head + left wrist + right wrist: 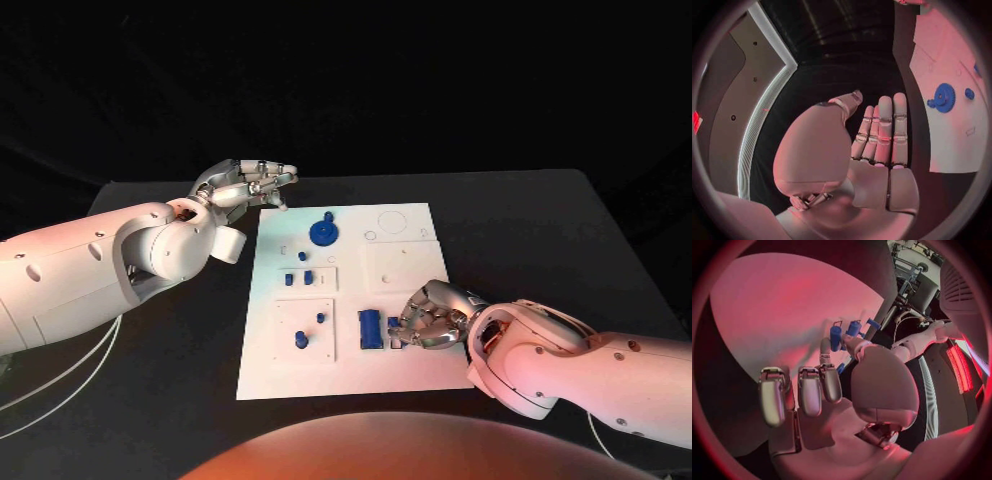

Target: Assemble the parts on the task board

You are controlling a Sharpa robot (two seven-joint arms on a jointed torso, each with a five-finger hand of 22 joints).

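Your black surface (pixel 534 230) carries the white task board (pixel 346 375) at its middle, lying flat with its long side running away from you.

Your left arm comes in over the surface's far left corner, and your left hand (pixel 248 184) hangs just off the board's far left corner, fingers straight and side by side, holding nothing; in the left wrist view that hand (pixel 879 135) is flat with the board off to its side.

Your right hand (pixel 433 318) sits over the board's near right part, fingers curled downward beside the blue block (pixel 371 328). It most likely pinches a small blue part, and in the right wrist view small blue pieces (pixel 845 332) stand just past its fingertips (pixel 831 382).

A blue gear (pixel 326 232) lies near the board's far left, also seen from the left wrist (pixel 944 97). Smaller blue parts (pixel 302 340) sit in the left-hand recesses.
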